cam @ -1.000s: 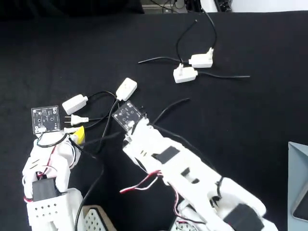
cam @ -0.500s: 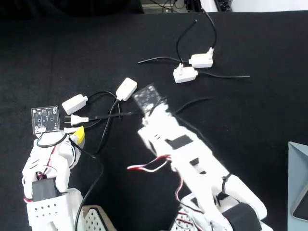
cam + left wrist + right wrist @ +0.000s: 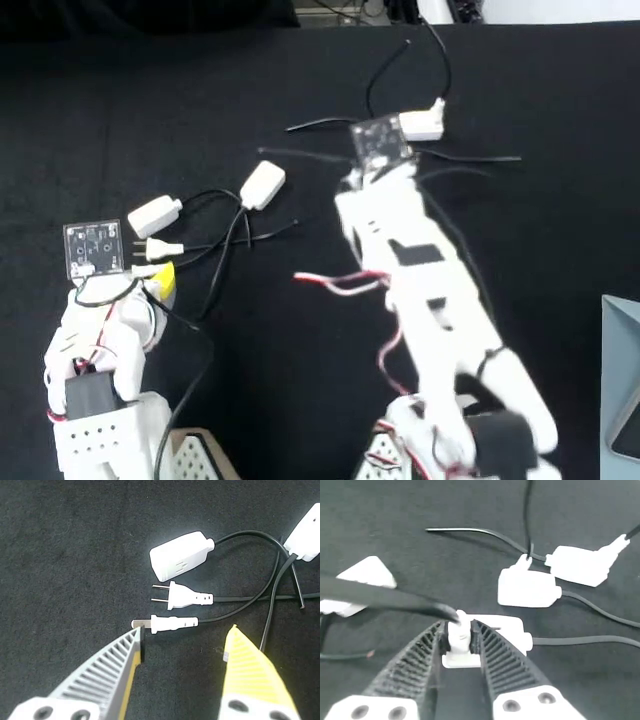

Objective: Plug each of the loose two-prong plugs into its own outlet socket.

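— What takes up most of the scene?

— A black table (image 3: 560,250). The right arm (image 3: 420,260) stretches across it toward the far side, and the left arm (image 3: 105,340) sits folded at the near left corner.

— And the grippers?

— The right gripper (image 3: 457,625) is clenched on a white two-prong plug (image 3: 456,640), whose black cord (image 3: 380,597) trails off to one side. The left gripper (image 3: 185,634) is released. Its grey finger (image 3: 112,665) and yellow finger (image 3: 250,665) are spread wide just above the table, grasping nothing.

— Where are the sockets?

— The clamped plug sits right against the nearest socket (image 3: 507,629); whether its prongs are in cannot be told. The second socket (image 3: 527,587) and the third socket (image 3: 580,565) lie just beyond it, close together. In front of the left gripper lies the fourth socket (image 3: 180,562), with the fifth socket (image 3: 306,535) farther along the cords.

— And the loose plugs?

— Two lie side by side, prongs pointing the same way. The first loose plug (image 3: 182,597) lies between the fourth socket and the second loose plug (image 3: 170,624). That second one lies between the spread fingers, its prongs at the grey finger's tip.
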Available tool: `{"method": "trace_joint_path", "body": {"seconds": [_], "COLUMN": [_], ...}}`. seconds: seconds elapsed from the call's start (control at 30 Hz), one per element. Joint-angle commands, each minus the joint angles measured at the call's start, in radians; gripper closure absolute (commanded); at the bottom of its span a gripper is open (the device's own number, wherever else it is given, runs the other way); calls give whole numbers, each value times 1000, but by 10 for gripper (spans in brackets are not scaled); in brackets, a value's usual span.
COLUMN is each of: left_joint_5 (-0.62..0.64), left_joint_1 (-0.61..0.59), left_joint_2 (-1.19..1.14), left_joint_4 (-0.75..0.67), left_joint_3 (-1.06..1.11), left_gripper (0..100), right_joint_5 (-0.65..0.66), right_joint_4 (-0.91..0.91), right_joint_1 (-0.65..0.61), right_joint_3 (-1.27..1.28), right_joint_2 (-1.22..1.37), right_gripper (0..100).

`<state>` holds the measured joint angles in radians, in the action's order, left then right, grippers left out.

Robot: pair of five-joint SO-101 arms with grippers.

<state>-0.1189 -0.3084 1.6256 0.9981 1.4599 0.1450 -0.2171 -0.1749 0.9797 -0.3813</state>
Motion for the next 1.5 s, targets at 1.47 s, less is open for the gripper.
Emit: {"method": "trace_joint_path", "body": {"seconds": [1.47], "left_joint_5": [-149], "left_joint_1": [-61], "left_joint_2": [-370], "left_joint_4": [143], "left_joint_3": [-433], "left_gripper": [727], "right_joint_5": [-232], "right_joint_4": [-904], "right_joint_1": [-199], "right_joint_3": [-318], "right_joint_2": [-182], "right_gripper": [846]}}
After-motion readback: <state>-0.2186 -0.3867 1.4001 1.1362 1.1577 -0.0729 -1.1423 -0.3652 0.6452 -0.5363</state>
